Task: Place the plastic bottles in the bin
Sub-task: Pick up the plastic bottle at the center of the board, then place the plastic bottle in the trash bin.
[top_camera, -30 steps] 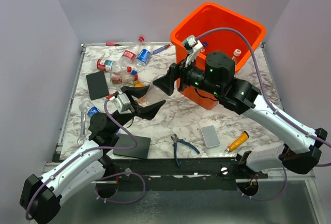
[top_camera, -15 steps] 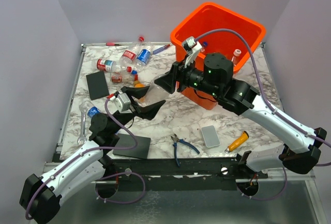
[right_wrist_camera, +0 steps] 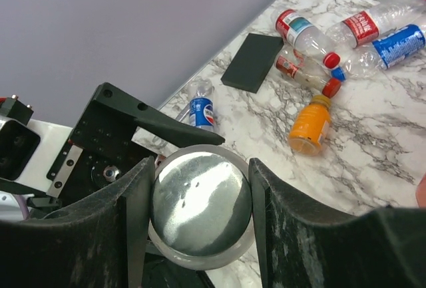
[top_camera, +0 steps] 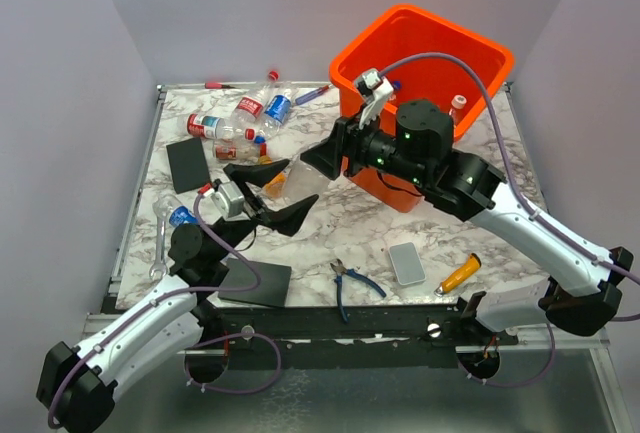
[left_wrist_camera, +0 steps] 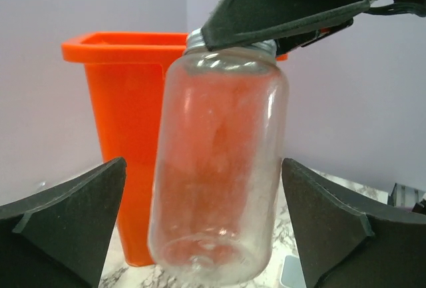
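- Your right gripper is clamped on the silver cap of a clear bottle. One finger presses on each side of the cap.
- The clear bottle hangs from that grip, clear of the marble table. It is just left of the bin, outside the rim.
- Your left gripper has its jaws spread wide. In the left wrist view, one finger stands on each side of the bottle's body with a gap between them and the plastic.
- The bin stands upright at the far right of the table. A pale bottle neck shows inside it near the right wall.
- You have more bottles lying at the far left: a red-labelled one, a blue-labelled one beside it and another red-labelled one.
- An orange bottle lies near that cluster.
- A blue-labelled bottle lies beside your left arm.
- Near the front edge you see blue-handled pliers, a small grey box and an orange-handled tool.
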`<state>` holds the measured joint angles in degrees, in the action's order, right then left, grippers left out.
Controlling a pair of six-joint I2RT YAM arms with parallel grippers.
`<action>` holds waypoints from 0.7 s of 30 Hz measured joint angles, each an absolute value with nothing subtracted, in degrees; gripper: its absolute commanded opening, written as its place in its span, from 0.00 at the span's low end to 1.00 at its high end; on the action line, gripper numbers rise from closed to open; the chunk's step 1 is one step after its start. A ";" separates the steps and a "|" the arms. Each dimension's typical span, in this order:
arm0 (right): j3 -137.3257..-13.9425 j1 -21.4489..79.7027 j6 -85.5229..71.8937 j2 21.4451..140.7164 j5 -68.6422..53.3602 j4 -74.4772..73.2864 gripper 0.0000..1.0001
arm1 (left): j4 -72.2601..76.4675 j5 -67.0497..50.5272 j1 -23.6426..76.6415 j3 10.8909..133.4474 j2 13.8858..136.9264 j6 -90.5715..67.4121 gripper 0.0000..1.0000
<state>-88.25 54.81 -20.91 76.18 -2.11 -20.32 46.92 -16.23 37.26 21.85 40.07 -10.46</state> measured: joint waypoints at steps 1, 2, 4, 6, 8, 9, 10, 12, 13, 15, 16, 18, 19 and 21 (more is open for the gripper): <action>-89.21 54.81 -20.71 76.20 -1.52 -21.52 0.00 | 47.00 -15.94 37.26 21.80 39.55 -10.55 0.99; -90.70 54.81 -20.34 76.23 -0.75 -22.92 0.00 | 47.16 -15.25 37.26 21.71 39.11 -10.70 0.99; -95.31 54.81 -18.94 76.27 1.32 -25.71 0.00 | 47.35 -13.54 37.26 21.41 37.95 -11.05 0.99; -101.97 54.81 -16.84 76.31 4.58 -28.10 0.00 | 47.53 -11.42 37.26 20.91 36.56 -11.14 0.99; -108.49 54.81 -14.46 76.12 8.82 -29.08 0.00 | 47.55 -9.23 37.26 20.53 35.40 -11.07 0.99; -111.13 54.81 -12.97 75.77 11.60 -29.10 0.00 | 47.53 -7.97 37.26 20.34 34.94 -11.00 0.99; -113.10 54.81 -11.25 75.18 14.85 -28.97 0.00 | 47.55 -6.83 37.26 20.21 34.61 -10.85 0.99; -115.04 54.81 -7.25 73.80 22.04 -27.92 0.00 | 47.53 -4.49 37.26 20.01 34.02 -10.46 0.99; -115.18 54.74 -4.99 73.41 25.93 -26.79 0.00 | 47.53 -2.85 37.26 19.97 33.65 -10.20 0.99; -114.98 53.49 0.27 72.79 34.04 -23.70 0.00 | 47.53 -0.45 37.26 19.81 33.41 -9.74 0.99; -114.91 52.23 2.22 72.99 37.32 -22.24 0.00 | 47.44 0.95 37.26 19.73 33.43 -9.37 0.99; -115.63 47.09 3.25 74.67 41.30 -21.87 0.00 | 46.92 5.02 37.26 19.59 33.89 -8.84 0.99; -116.44 43.27 2.63 76.25 41.91 -22.44 0.00 | 46.57 6.44 37.26 19.59 34.13 -8.78 0.99; -117.21 35.22 -0.40 79.18 41.71 -23.33 0.00 | 44.14 12.36 37.26 19.86 35.05 -8.82 0.99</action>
<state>-117.21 35.22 -0.40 79.18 41.71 -23.33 44.14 12.36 37.26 19.86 35.05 -8.82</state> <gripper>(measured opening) 0.547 0.990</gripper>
